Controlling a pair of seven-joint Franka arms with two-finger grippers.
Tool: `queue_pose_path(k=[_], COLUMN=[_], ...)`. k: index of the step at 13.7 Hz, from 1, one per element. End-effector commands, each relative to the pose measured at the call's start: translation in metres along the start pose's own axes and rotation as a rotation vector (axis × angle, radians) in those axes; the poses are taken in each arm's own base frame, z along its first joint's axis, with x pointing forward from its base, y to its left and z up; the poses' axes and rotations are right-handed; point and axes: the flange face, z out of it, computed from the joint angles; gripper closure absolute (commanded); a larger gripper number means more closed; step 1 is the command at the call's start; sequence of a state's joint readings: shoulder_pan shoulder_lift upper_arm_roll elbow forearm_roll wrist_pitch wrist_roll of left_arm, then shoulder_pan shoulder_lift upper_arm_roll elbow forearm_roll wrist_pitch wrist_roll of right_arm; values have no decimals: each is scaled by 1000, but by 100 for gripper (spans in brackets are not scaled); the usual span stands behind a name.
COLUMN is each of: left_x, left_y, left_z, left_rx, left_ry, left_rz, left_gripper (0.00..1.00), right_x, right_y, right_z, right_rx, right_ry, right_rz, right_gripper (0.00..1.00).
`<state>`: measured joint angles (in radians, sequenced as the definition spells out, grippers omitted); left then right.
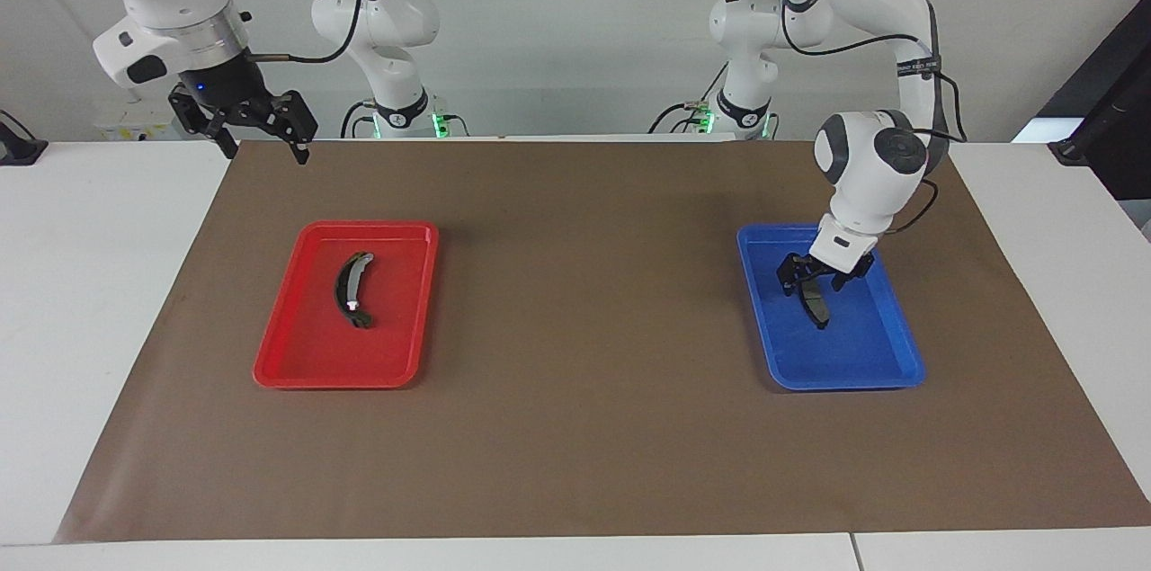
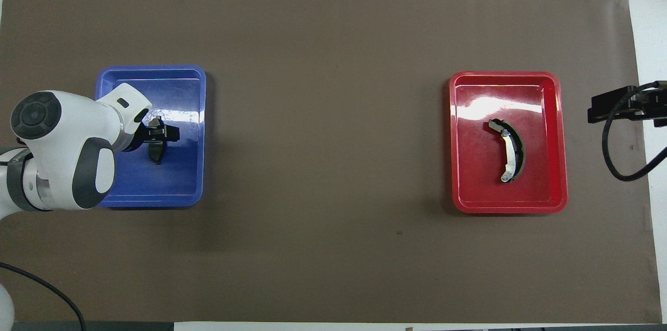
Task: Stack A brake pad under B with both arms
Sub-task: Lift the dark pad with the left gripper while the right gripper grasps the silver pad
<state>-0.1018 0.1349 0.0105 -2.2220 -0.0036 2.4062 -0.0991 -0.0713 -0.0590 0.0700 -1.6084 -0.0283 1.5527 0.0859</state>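
Observation:
The A brake pad [image 1: 817, 309] [image 2: 155, 153], short, flat and dark grey, lies in the blue tray [image 1: 845, 382] [image 2: 151, 68] toward the left arm's end. My left gripper [image 1: 811, 281] [image 2: 163, 134] is down in that tray, open, its fingers astride the pad near its middle. B [image 1: 350, 288] [image 2: 511, 157], the longer crescent piece with a pale strip, lies in the red tray [image 1: 342, 380] [image 2: 505, 75]. My right gripper [image 1: 259, 138] [image 2: 614, 107] waits, open and empty, high over the mat's end beside the red tray.
A brown mat [image 1: 584, 328] covers the table between and around the two trays. White table [image 1: 99, 283] shows at both ends.

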Motion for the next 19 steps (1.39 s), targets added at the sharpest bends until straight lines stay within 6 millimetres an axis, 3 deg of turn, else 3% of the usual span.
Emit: queue_pose_path(k=[1,5,8,9,11,13,14,18,19], left_x=[1,-8,-7,-8,-9,-8,-5,14,19], left_y=[-14,-12,-14,-14,-15,-16,-16,-1,12], left_z=[20,27,27,28,28,25,19,-22,-34], left_rx=[-6,-6,-6,-6,-4,-4,-4,-3,-5], left_ry=[15,6,10,7,-11,-28,-32,-80,-77], left_rz=[-20,-20,-22,-20,20,42,43,66,87], left_gripper=[2,1,4,15,71,93,99,99,99], right_x=[4,14,6,1,-8,-15,-15,-15,-15], right_y=[-3,0,-3,-1,-1,-1,2,12,13], right_z=[32,112,176,199,237,266,274,307,316], right_rx=[13,13,17,18,20,21,21,25,26], right_ry=[46,7,22,20,48,41,60,45,45], right_rz=[-27,-58,-67,-76,-103,-131,-136,-137,-134], right_gripper=[0,0,0,0,0,0,0,0,0])
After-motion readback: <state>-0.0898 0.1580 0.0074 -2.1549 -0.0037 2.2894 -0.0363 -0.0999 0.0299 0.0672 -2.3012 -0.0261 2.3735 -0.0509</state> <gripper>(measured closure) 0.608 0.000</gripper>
